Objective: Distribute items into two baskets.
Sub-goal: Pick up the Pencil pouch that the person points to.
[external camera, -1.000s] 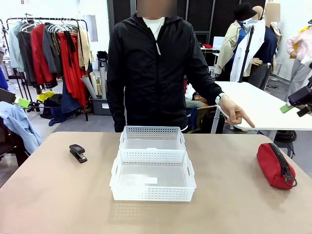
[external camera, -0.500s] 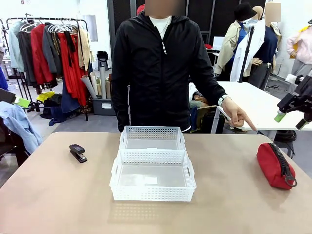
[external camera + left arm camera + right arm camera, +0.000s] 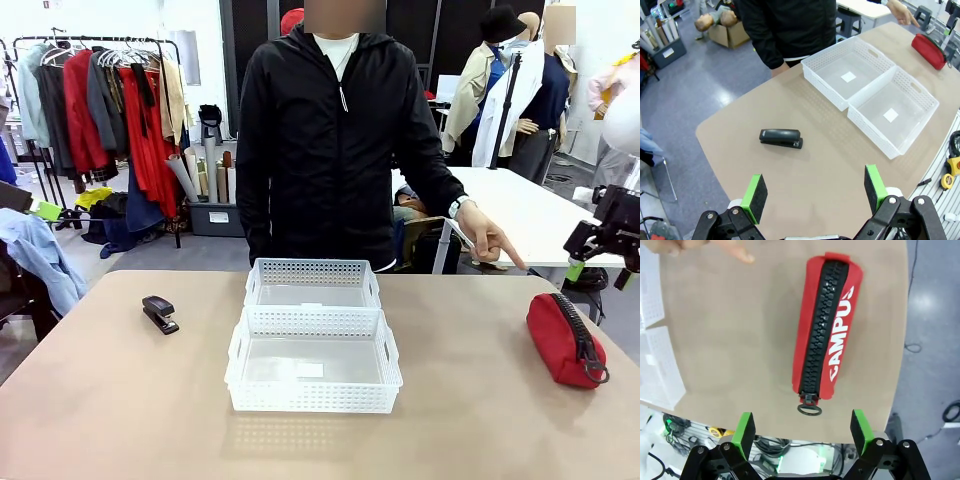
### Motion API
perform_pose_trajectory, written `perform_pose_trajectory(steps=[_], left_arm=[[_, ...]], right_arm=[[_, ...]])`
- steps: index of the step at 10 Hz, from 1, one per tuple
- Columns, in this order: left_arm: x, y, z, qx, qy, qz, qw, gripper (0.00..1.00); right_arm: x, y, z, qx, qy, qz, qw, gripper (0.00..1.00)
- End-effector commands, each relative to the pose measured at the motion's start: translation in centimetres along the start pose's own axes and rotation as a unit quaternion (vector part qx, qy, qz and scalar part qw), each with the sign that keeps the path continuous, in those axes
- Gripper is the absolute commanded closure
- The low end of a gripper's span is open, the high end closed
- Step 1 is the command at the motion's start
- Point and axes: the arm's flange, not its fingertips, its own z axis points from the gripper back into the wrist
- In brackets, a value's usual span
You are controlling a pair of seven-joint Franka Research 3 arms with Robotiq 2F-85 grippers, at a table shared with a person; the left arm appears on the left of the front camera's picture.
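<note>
A: Whereabouts of the red pouch (image 3: 563,338)?
B: Lying on the table (image 3: 100,400) at 3 o'clock from the two baskets (image 3: 312,398), well apart from them, zipper (image 3: 822,325) up, pull loop (image 3: 809,409) toward the robot's edge. Not yet picked up.
A: And the right gripper (image 3: 600,274)?
B: Hanging above the pouch, near 1 o'clock from it in the front view, touching nothing. Green pads (image 3: 744,432) spread wide, empty. Seen from the wrist, turned to straddle the pouch across its narrow width, probably to pinch the soft body rather than the long zipper line.
A: Reason for the person's hand (image 3: 485,235) over there?
B: Pointing a finger (image 3: 510,253) down at the table, at 11 o'clock from the pouch. Reads as a cue to take that item first.
A: And the left gripper (image 3: 815,195)?
B: Also spread wide and empty, held high, looking down on the black stapler (image 3: 781,138) at 9 o'clock from the baskets. Likely parked to leave room for the other arm.
A: Baskets themselves?
B: Set long side to long side, touching, one at 12 o'clock of the other, mid-table. Nothing inside either. Probably placed centrally for equal reach from both sides.
A: Next?
B: Judging by all this, lowering straight down and closing gently. Soft fabric, so likely to squash and sag.
</note>
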Motion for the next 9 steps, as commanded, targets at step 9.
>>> perform_pose_trajectory(steps=[9], left_arm=[[0.0, 0.0, -0.1, -0.005, -0.003, -0.003, 1.0, 0.0]], right_arm=[[2.5, -0.6, -8.4, -0.021, -0.025, 0.036, 0.999, 0.0]])
